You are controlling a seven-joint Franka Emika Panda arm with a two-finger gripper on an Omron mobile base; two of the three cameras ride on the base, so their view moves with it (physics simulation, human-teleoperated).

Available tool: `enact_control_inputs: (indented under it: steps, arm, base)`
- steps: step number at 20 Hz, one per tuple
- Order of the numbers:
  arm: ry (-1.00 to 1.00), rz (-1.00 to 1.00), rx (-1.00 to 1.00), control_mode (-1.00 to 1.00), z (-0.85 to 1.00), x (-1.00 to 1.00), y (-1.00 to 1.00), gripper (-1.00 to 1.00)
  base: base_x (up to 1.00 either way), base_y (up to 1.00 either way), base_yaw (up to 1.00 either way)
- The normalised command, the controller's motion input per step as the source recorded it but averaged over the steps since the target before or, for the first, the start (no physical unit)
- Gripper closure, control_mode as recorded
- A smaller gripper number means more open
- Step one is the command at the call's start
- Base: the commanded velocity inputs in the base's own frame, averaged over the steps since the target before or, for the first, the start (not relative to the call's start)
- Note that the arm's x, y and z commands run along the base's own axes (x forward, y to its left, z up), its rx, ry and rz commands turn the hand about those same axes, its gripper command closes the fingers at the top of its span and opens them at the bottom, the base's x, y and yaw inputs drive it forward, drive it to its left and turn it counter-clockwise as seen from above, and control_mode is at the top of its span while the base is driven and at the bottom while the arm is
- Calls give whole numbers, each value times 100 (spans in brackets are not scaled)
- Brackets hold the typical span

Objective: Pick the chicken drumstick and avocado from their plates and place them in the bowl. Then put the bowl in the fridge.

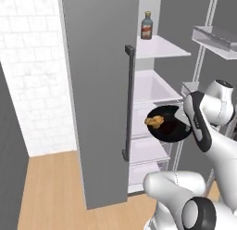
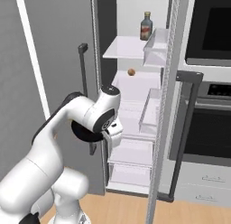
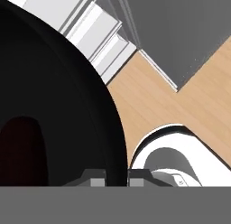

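jaws: pressed nearly together on the rim of the bowl (image 3: pixel 54 105); hand view had one tip each side of the black wall, so gripper (image 3: pixel 116 178) was clamped on it.
bowl: black, shallow, carried in the air just in front of the fridge (image 1: pixel 99 85) opening, level w/ the middle shelves (image 1: pixel 152 92), tipped a little toward the left base cam.
drumstick: chicken drumstick (image 1: pixel 155 121) sat inside the bowl, on the side nearer the fridge door handle (image 1: pixel 128 104).
avocado: couldn't make it out against the black inside; a dim dark-red patch in hand view, too vague to call.
fridge: door swung open, white shelves bare at bowl height; a bottle (image 1: pixel 146 26) on the top shelf, a small brown ball (image 2: pixel 131 72) one shelf lower.
risk 1: rim-only pinch w/ load off-centre; bowl could pivot in the jaws and spill the drumstick, prob. if the wrist tilts more.
risk 2: bowl edge could catch a shelf lip or the door edge going in, since it looked almost as wide as the shelf gap.
arm: elbow bent high, forearm reaching toward the fridge, wrist folded down beside the bowl's far edge from the handle.
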Motion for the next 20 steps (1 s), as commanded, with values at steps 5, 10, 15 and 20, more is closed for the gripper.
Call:
enact_control_inputs:
  steps: [5, 10, 15, 20]
  arm:
    - [0, 0, 0, 100, 0, 0, 0, 100]
    - [0, 0, 0, 100, 0, 0, 0, 100]
    - [0, 0, 0, 100, 0, 0, 0, 100]
    - [0, 0, 0, 100, 0, 0, 0, 100]
  base:
    - [37, -45, 18]
    - [75, -43, 17]
    - [60, -19, 11]
    - [30, -32, 12]
